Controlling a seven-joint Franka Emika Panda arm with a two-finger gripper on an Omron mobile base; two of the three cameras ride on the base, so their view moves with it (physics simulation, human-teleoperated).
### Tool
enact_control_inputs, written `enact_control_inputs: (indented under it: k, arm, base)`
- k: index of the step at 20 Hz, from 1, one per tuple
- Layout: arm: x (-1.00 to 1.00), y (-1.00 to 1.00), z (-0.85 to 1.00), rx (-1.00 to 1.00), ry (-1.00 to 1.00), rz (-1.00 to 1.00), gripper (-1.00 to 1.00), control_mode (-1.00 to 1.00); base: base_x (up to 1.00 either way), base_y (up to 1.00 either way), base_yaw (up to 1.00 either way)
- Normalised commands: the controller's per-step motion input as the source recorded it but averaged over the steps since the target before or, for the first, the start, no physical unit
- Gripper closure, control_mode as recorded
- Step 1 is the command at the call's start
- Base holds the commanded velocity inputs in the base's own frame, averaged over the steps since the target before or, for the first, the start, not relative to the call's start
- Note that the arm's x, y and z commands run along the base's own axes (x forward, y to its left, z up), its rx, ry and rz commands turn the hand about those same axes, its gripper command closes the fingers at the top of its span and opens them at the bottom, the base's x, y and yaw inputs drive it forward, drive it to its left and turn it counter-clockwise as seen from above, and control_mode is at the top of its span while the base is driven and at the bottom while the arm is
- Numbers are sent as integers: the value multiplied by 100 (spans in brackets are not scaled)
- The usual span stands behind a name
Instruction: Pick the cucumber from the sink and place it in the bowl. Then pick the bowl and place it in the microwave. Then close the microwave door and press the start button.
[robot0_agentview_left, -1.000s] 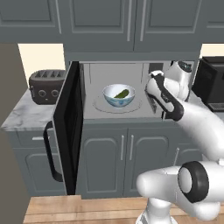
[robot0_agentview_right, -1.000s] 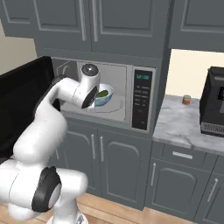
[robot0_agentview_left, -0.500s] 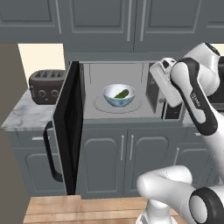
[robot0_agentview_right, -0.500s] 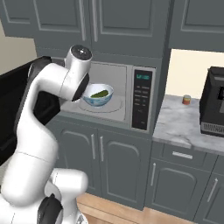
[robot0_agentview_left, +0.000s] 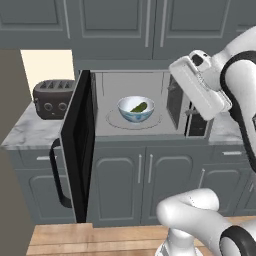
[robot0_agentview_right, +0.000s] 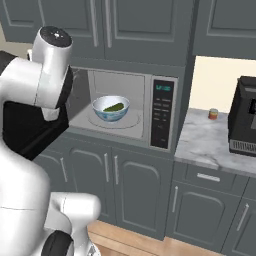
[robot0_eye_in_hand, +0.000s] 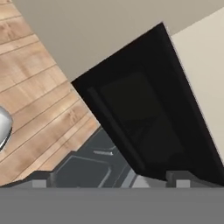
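The white bowl (robot0_agentview_left: 135, 109) (robot0_agentview_right: 110, 108) sits on the turntable inside the microwave (robot0_agentview_right: 125, 107), with the green cucumber (robot0_agentview_left: 139, 107) (robot0_agentview_right: 114, 107) lying in it. The microwave door (robot0_agentview_left: 79, 150) (robot0_eye_in_hand: 144, 118) stands wide open, swung out to the left, its dark bar handle (robot0_agentview_left: 56, 175) facing outward. My arm is drawn back outside the cavity, high at its right side in the left base view. My gripper (robot0_eye_in_hand: 109, 179) is open and empty, looking down on the open door. The control panel (robot0_agentview_right: 161, 112) is in plain sight. The sink is out of view.
A black toaster (robot0_agentview_left: 52, 97) stands on the marble counter left of the microwave. To the right are a small jar (robot0_agentview_right: 213, 114) and a dark coffee machine (robot0_agentview_right: 244, 122). Grey cabinets hang above and stand below, over a wooden floor (robot0_eye_in_hand: 39, 100).
The arm has withdrawn from the microwave and swung its hand up and away from the bowl. The bowl with the cucumber has stayed put, and the door has not moved.
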Motion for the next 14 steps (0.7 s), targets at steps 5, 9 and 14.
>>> enact_control_inputs:
  k: [5, 9, 14]
  arm:
    - [-100, 44, 41, 0, 0, 11, -100, -100]
    - [-100, 89, 0, 0, -13, 14, -100, -100]
    - [-100, 54, 0, 0, -10, 0, -100, -100]
  base:
    - [0, 0, 0]
    - [0, 0, 0]
    - [0, 0, 0]
